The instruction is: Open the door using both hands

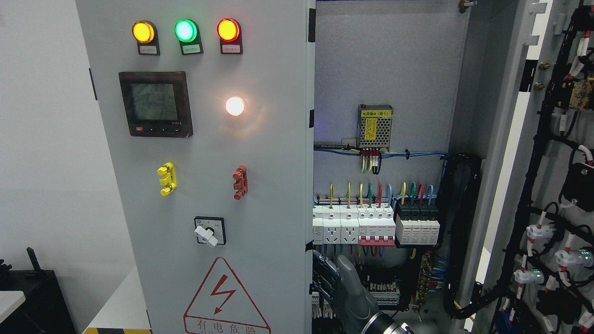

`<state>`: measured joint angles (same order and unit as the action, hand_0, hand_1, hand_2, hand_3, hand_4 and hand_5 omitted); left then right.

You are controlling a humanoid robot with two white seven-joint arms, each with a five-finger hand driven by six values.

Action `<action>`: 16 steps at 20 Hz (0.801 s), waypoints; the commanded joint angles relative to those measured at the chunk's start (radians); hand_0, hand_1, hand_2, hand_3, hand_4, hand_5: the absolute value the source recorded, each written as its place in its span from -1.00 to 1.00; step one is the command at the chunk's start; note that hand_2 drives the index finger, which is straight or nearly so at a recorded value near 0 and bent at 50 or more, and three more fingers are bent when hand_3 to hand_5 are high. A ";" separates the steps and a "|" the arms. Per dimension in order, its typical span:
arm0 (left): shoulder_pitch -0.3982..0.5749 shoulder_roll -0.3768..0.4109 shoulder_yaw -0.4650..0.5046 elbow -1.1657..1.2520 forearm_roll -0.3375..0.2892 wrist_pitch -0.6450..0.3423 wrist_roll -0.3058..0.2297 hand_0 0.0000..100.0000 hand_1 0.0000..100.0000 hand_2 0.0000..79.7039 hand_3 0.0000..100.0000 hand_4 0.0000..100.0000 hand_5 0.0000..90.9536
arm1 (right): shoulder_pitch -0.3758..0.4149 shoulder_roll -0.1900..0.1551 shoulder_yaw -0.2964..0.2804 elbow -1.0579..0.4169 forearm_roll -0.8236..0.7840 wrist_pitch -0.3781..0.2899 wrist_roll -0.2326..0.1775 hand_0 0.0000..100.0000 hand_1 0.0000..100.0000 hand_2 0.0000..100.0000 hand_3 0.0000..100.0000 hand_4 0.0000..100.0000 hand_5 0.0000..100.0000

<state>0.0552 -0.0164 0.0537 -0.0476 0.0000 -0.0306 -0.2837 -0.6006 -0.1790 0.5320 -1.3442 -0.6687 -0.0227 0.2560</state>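
Note:
The grey cabinet's left door (260,185) stands closed, carrying four lamps, a meter (156,104), a rotary switch (209,231) and a red warning triangle. The right door (552,195) is swung wide open at the picture's right, its wired inner side facing me. My right hand (325,278) comes up from the bottom edge right of the middle, inside the open half. Its dark fingers (323,274) are stretched out behind the left door's free edge, and the thumb (347,271) points upward. My left arm does not show.
Inside the cabinet a row of breakers and sockets (376,225) with coloured wires sits just above the hand. A power supply (375,126) hangs higher up. A thick black cable bundle (457,232) runs along the right frame. A dark box (32,297) stands at lower left.

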 commanded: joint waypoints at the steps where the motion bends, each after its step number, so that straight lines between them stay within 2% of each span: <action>1: 0.000 -0.017 0.000 0.000 -0.009 0.000 -0.002 -1.00 -1.00 -1.00 -1.00 -0.92 -1.00 | 0.005 -0.004 0.005 -0.024 0.000 0.000 0.000 -1.00 -1.00 -1.00 -1.00 -1.00 -1.00; 14: 0.000 -0.017 0.000 0.000 -0.009 0.000 -0.002 -1.00 -1.00 -1.00 -1.00 -0.92 -1.00 | -0.005 -0.014 0.029 -0.013 -0.040 0.000 0.015 -1.00 -1.00 -1.00 -1.00 -1.00 -1.00; 16: 0.000 -0.019 0.000 0.000 -0.009 0.000 -0.002 -1.00 -1.00 -1.00 -1.00 -0.92 -1.00 | -0.004 -0.016 0.029 -0.016 -0.043 0.021 0.015 -1.00 -1.00 -1.00 -1.00 -1.00 -1.00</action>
<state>0.0552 -0.0204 0.0537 -0.0476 0.0000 -0.0363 -0.2878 -0.6027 -0.1865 0.5517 -1.3577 -0.6886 -0.0214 0.2695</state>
